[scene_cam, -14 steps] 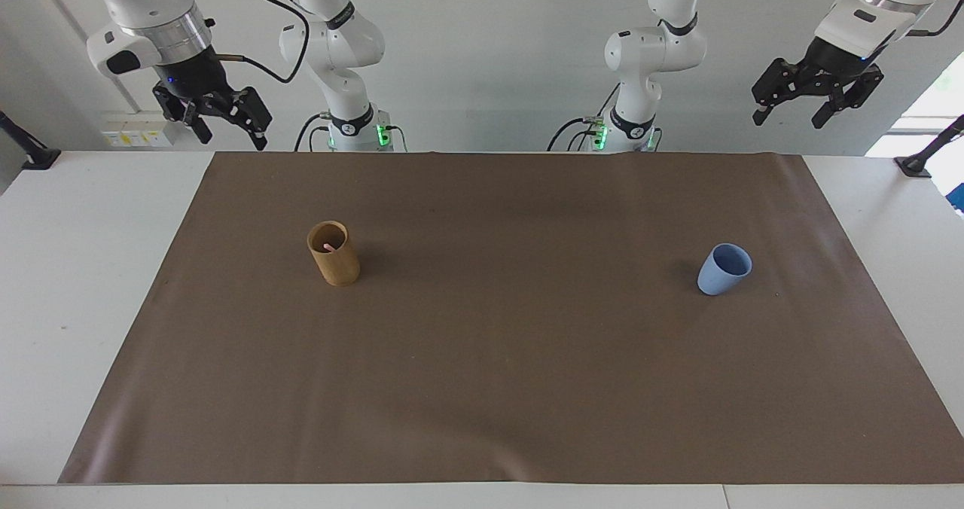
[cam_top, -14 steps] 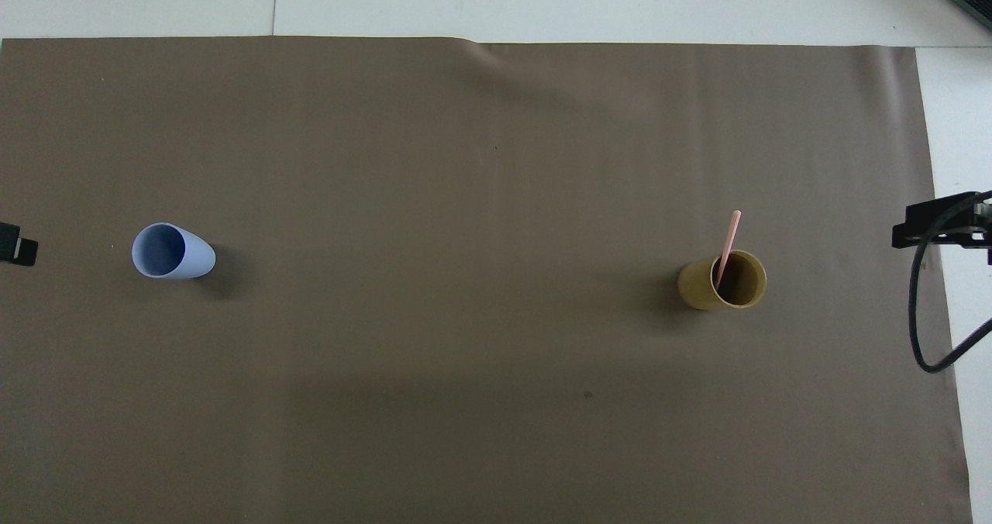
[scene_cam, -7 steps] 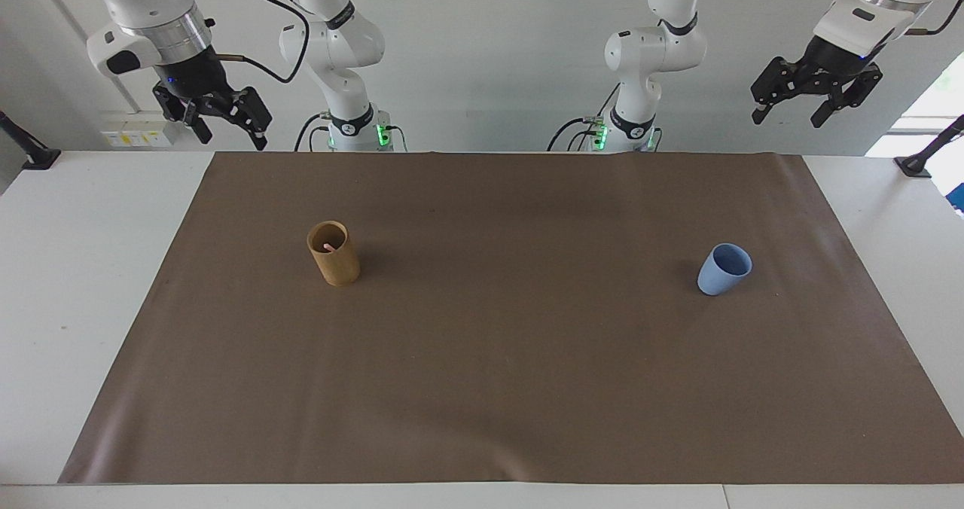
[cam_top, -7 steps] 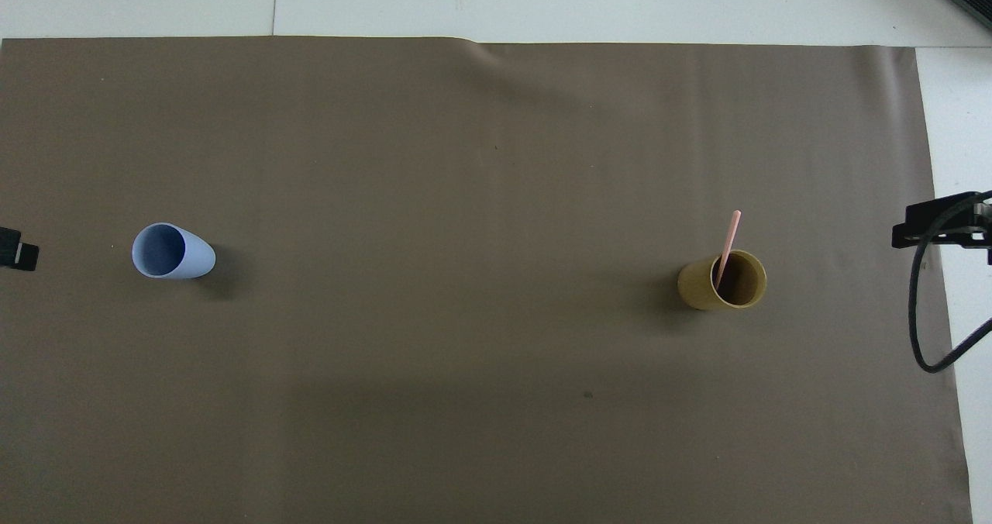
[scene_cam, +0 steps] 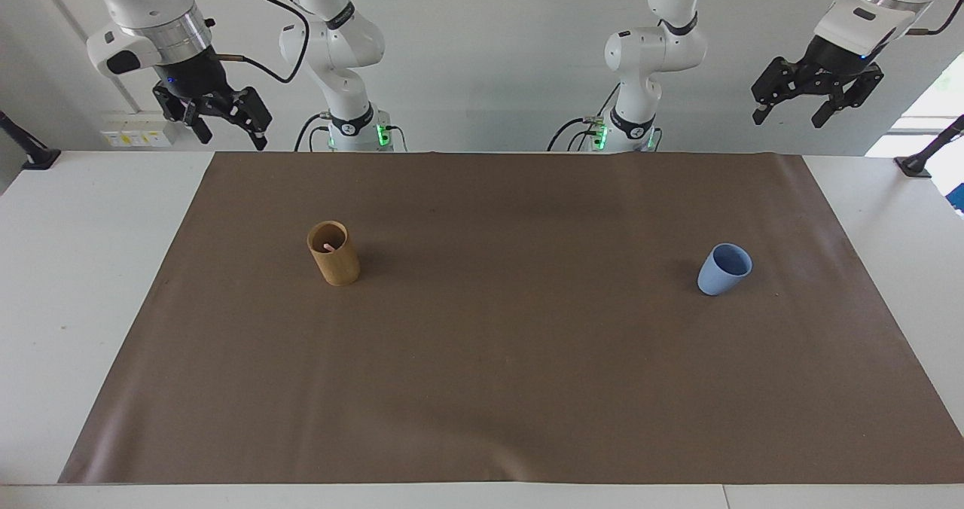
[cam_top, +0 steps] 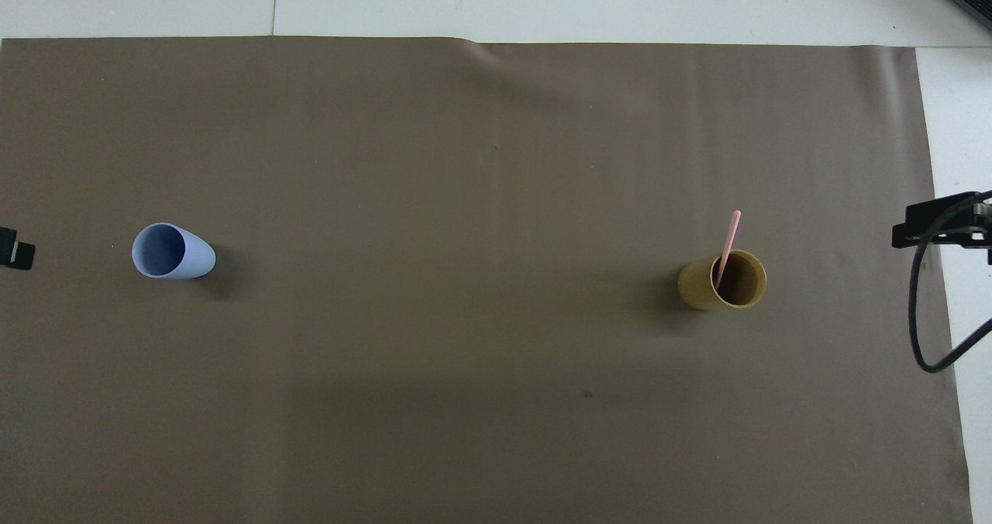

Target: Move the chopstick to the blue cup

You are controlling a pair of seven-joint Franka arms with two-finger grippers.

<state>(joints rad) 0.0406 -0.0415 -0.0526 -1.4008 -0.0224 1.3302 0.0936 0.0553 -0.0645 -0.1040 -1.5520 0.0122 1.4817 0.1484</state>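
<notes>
One thin pale-pink chopstick (cam_top: pixel 728 237) stands tilted in a tan wooden cylinder holder (cam_top: pixel 722 280) toward the right arm's end of the mat. In the facing view only a sliver of it (scene_cam: pixel 328 247) shows inside the holder (scene_cam: pixel 333 254). The blue cup (scene_cam: pixel 724 269) stands upright and empty toward the left arm's end, and it shows in the overhead view (cam_top: pixel 167 251) too. My right gripper (scene_cam: pixel 230 138) hangs open and empty, high over the mat's corner near its base. My left gripper (scene_cam: pixel 787 120) hangs open and empty, high over the table's end past the cup.
A brown mat (scene_cam: pixel 497 358) covers most of the white table (scene_cam: pixel 75 268). Only the left gripper's tip (cam_top: pixel 15 249) and the right gripper's edge with a black cable (cam_top: pixel 942 225) reach into the overhead view.
The left gripper has drifted slightly up and outward toward its end of the table. The cups, the chopstick and the right gripper have not moved.
</notes>
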